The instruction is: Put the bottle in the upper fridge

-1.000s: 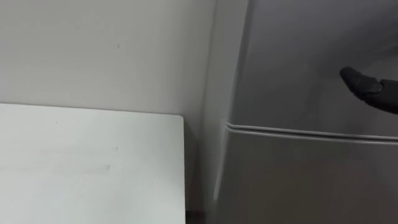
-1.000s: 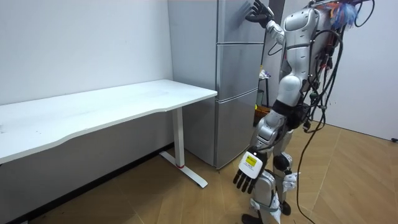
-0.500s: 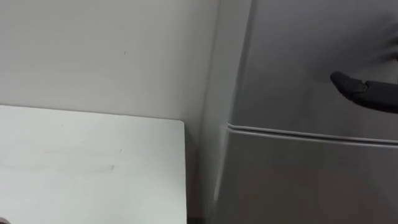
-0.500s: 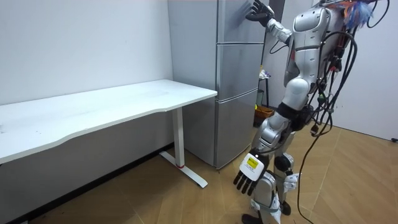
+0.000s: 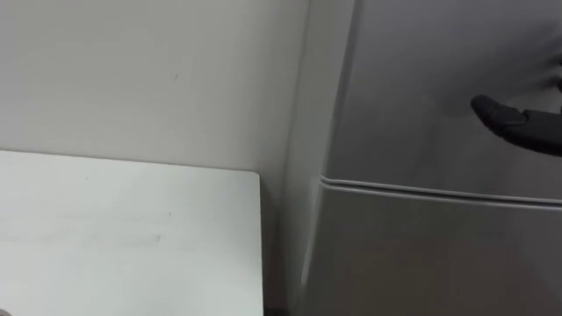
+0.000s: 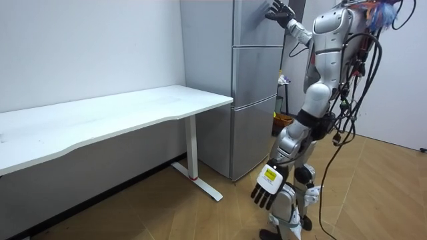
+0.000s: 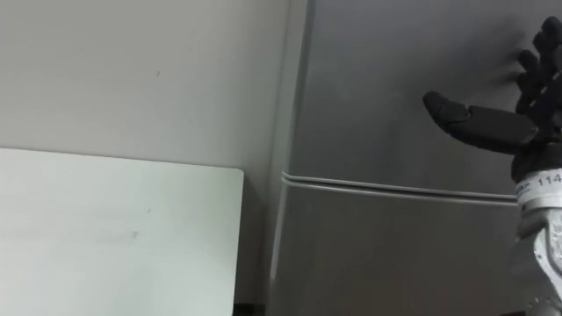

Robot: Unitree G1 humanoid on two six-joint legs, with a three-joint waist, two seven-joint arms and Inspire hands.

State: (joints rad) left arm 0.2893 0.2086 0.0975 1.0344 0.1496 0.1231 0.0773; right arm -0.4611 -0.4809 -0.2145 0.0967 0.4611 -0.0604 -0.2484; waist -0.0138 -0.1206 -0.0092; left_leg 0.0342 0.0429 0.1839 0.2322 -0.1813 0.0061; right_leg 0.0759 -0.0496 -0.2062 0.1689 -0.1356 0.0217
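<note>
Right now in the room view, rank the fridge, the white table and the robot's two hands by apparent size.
1. fridge, top cut off
2. white table, left end cut off
3. left hand, hanging low
4. right hand, raised at the fridge: looks smaller, but it is farther off, so unsure

Light: bright and even in the room view; dimmer in the eye views.
Shadow: dark gap between table [image 5: 132, 228] and fridge [image 5: 421, 254].
Glare: pale streak along the fridge's door seam.
</note>
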